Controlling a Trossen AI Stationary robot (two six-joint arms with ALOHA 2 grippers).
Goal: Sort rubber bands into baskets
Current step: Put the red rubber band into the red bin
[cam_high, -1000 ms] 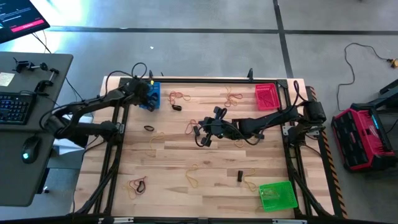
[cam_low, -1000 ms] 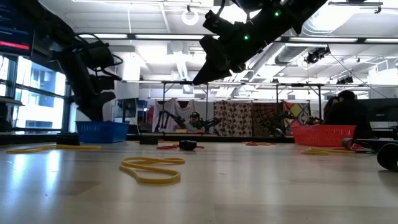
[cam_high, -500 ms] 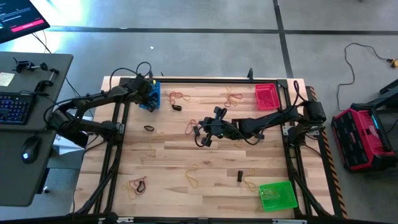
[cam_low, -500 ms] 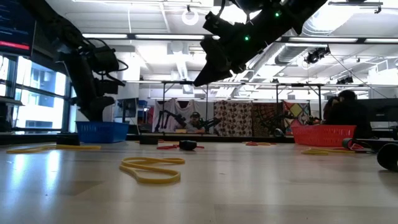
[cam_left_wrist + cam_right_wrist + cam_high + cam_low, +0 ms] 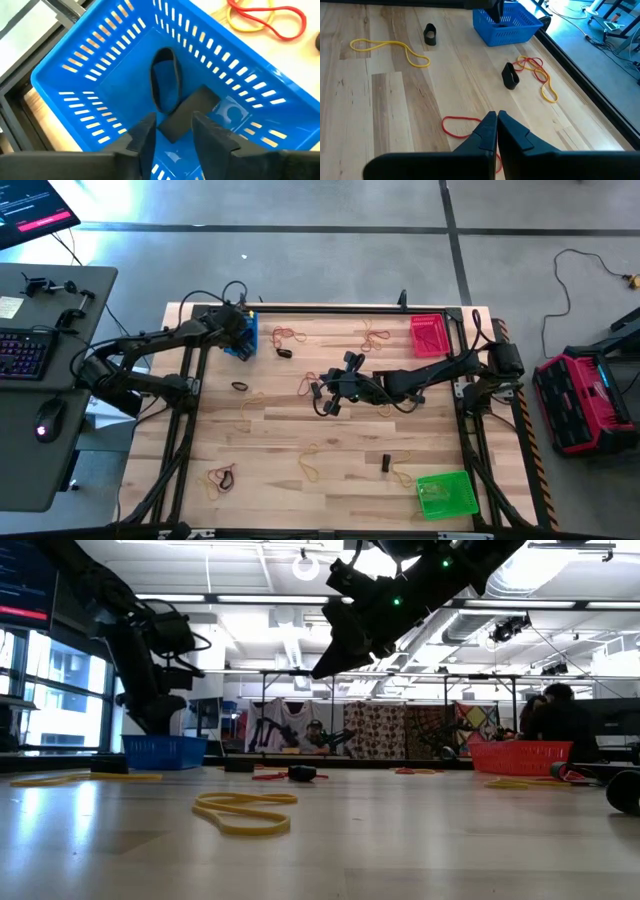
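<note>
Looking across the bench (image 5: 330, 430), we judge the sorting barely begun: most of the rubber bands lie loose on the wood, and only one basket shows any contents.

Of the three baskets, the blue basket (image 5: 247, 332) sits at the far left corner, the red basket (image 5: 428, 335) at the far right, and the green basket (image 5: 446, 494) at the near right. We see a black band (image 5: 166, 86) lying on the blue basket's floor beside a flat dark piece whose nature we cannot tell. Whether the red and green baskets hold anything we cannot tell from above.

Our left claw (image 5: 170, 134) hangs just over the blue basket, its fingers apart and gripping nothing, with the black band below and free of them, so we take this drop as done. Our right claw (image 5: 496, 131) hovers over the middle of the bench, fingers pressed together with nothing between them, above a red band (image 5: 462, 126).

Left to sort, as far as we see: a red and yellow tangle (image 5: 536, 72) and a black loop (image 5: 510, 77) near the blue basket, another black loop (image 5: 430, 34), a long yellow band (image 5: 390, 50), more near the red basket (image 5: 375, 335), and several along the near edge, including a yellow band (image 5: 243, 812) and a red and black pair (image 5: 220, 477).
</note>
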